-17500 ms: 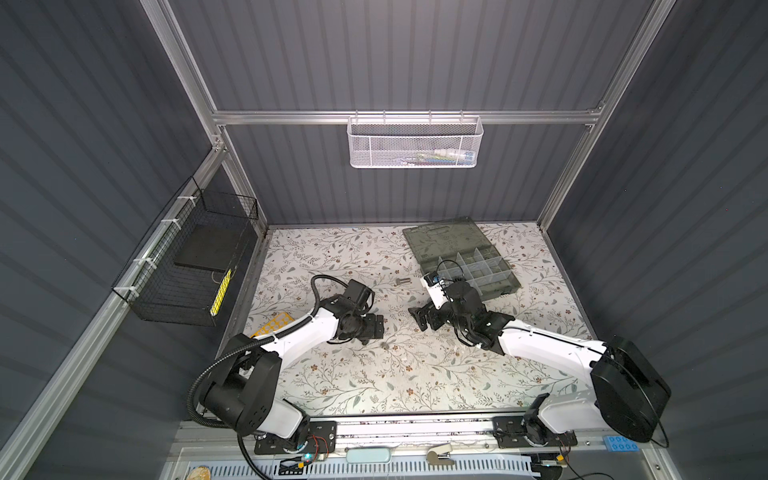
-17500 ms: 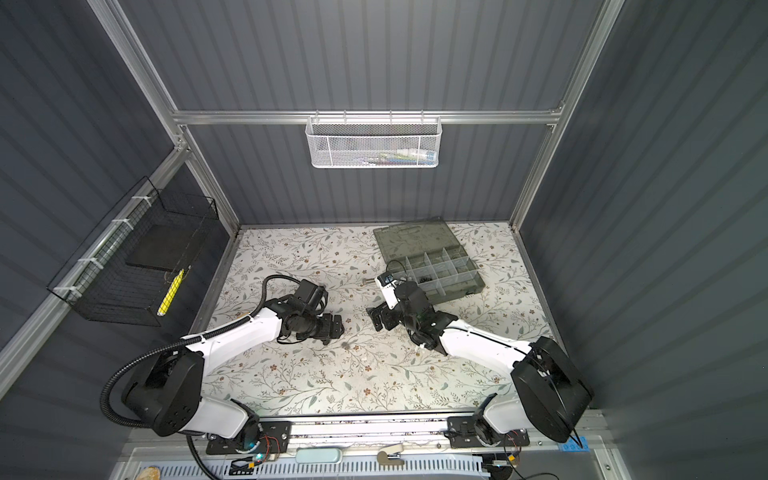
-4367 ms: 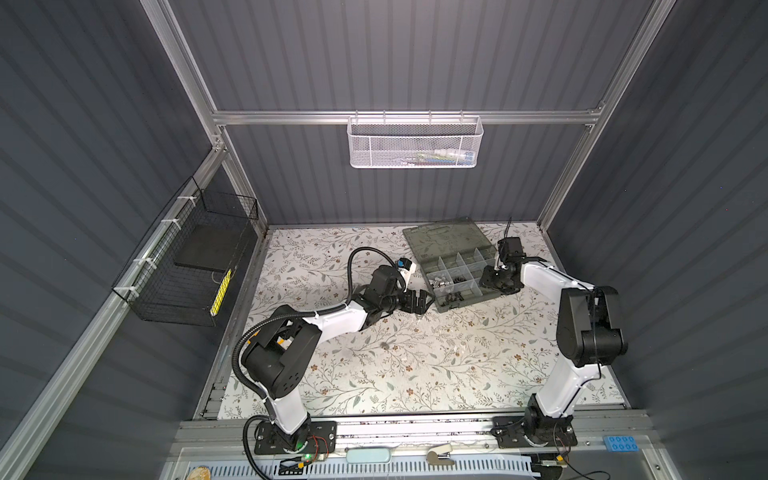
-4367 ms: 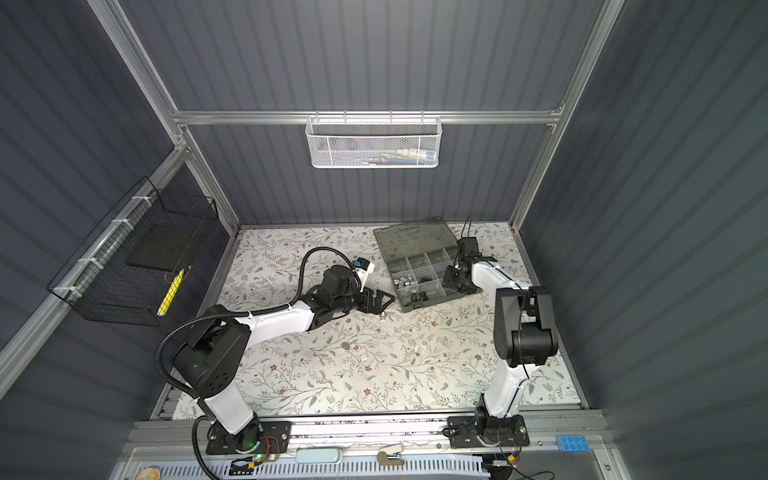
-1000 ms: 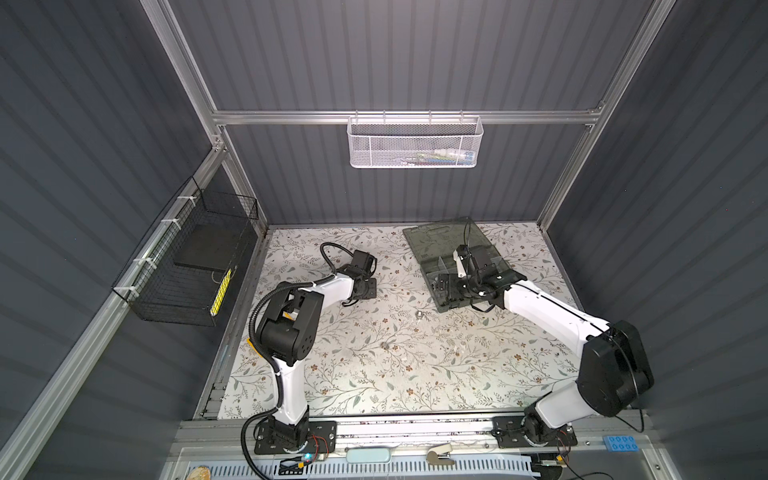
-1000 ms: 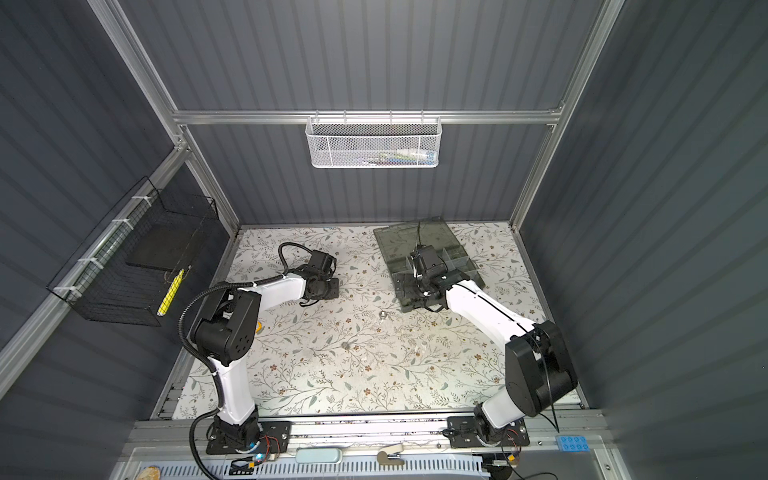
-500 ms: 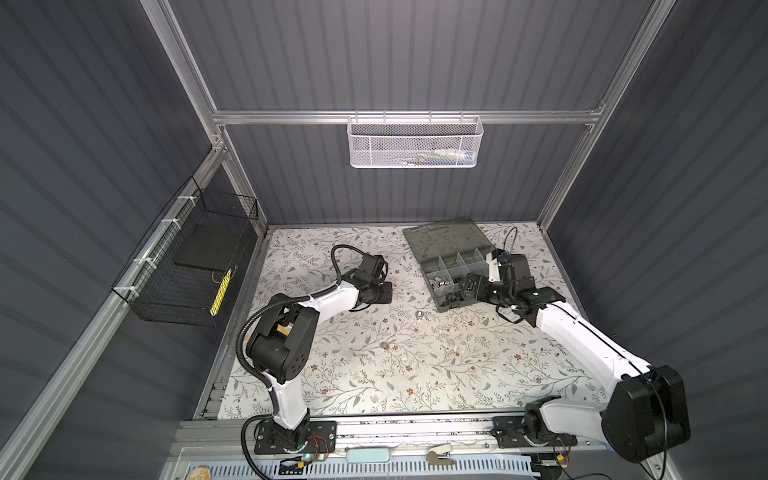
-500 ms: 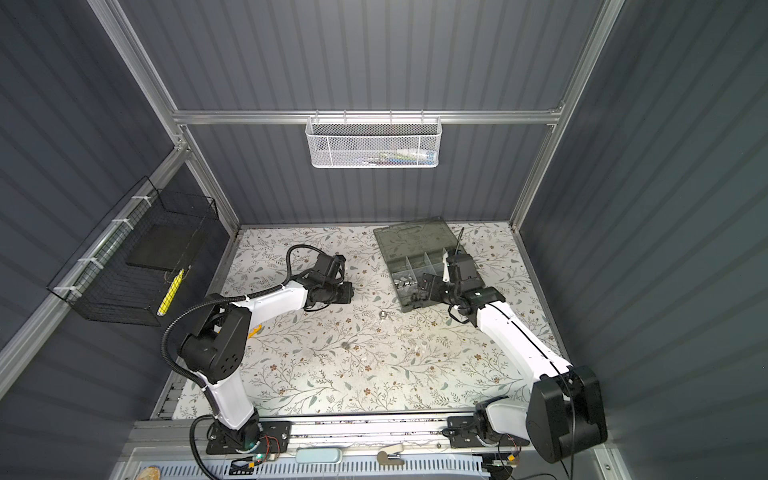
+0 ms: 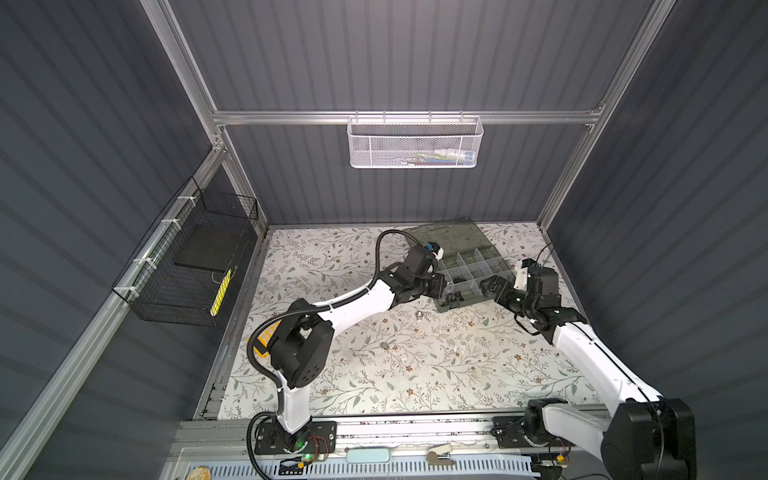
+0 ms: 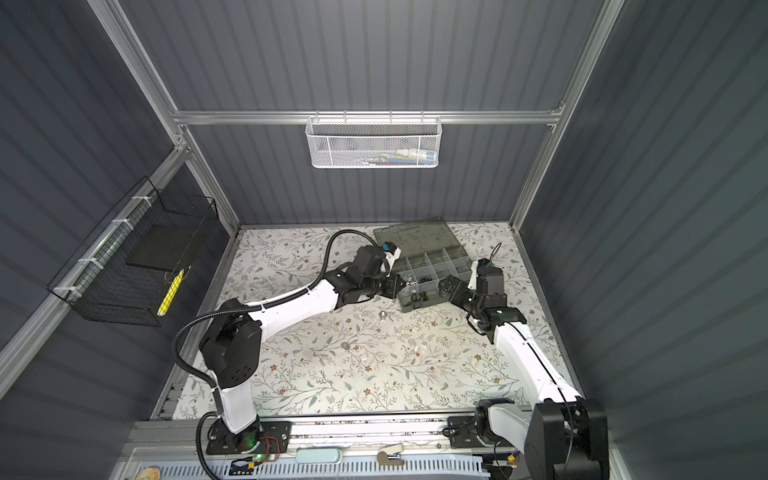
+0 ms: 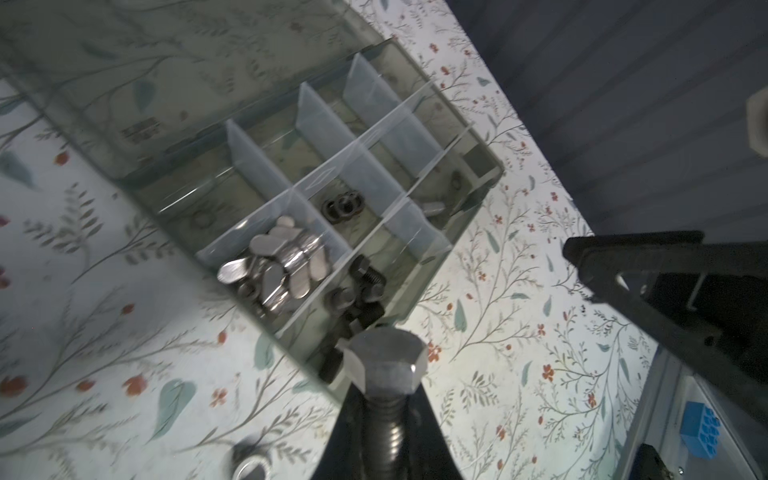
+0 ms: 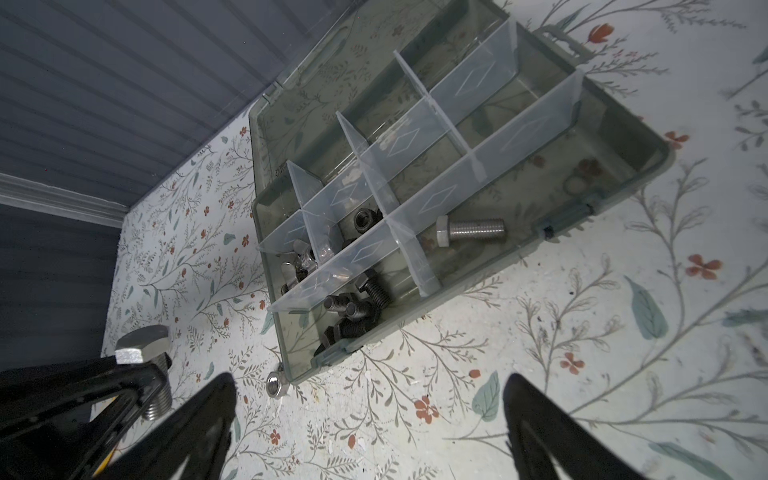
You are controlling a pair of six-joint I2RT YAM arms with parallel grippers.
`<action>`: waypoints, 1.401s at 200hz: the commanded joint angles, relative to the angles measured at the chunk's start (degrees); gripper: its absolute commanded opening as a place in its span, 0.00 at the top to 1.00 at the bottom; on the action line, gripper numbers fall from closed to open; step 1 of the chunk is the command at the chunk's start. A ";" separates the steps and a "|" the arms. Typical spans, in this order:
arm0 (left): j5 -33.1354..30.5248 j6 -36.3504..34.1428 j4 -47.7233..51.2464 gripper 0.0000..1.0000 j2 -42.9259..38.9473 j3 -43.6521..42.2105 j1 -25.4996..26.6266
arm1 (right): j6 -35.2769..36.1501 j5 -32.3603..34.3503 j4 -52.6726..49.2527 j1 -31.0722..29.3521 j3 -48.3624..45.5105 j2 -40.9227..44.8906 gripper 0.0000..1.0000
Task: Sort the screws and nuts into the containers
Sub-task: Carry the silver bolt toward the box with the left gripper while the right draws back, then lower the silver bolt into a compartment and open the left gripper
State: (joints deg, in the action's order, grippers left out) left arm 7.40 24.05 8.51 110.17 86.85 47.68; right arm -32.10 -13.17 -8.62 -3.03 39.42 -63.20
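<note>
Left pincer [image 11: 384,419] is clamped on a silver screw [image 11: 384,368], gripping the threaded shaft with the hex head poking out past the tips. It sits right at the left near corner of the organizer case [image 9: 486,253], which has its lid flipped open toward the back wall. Right pincer [image 12: 370,380] is spread wide with nothing in it, over the surface [image 9: 415,374] by the case's right near corner.

Inside the case, black screws [image 12: 353,311] are piled in the corner compartment nearest both pincers. Wing nuts [image 11: 282,266] are in the one right behind it, and black nuts [image 11: 343,205] are next to those in the same row. A second silver screw [image 12: 469,230] lies flat by itself in the front-row compartment beside the black ones.

A loose silver nut [image 12: 277,384] sits on the surface just outside the case's corner. Another small piece [image 9: 384,345] lies further out toward the front, too small to tell what it is.
</note>
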 commanded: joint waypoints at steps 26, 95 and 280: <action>2.56 1.91 -1.41 0.92 9.01 11.29 2.50 | -5.06 -1.14 6.67 2.01 -3.92 4.59 0.01; 4.78 3.80 -4.37 0.91 21.64 24.32 4.41 | -8.68 -1.25 11.29 4.90 -9.27 10.83 0.01; 0.82 5.61 -8.69 0.76 37.08 37.29 6.44 | -11.80 -5.35 12.84 10.93 -12.53 14.22 0.01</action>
State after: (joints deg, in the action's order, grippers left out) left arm 9.02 30.24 0.36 146.82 122.91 53.93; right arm -43.57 -18.02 3.31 7.62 27.38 -49.54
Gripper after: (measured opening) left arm 0.213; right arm 0.992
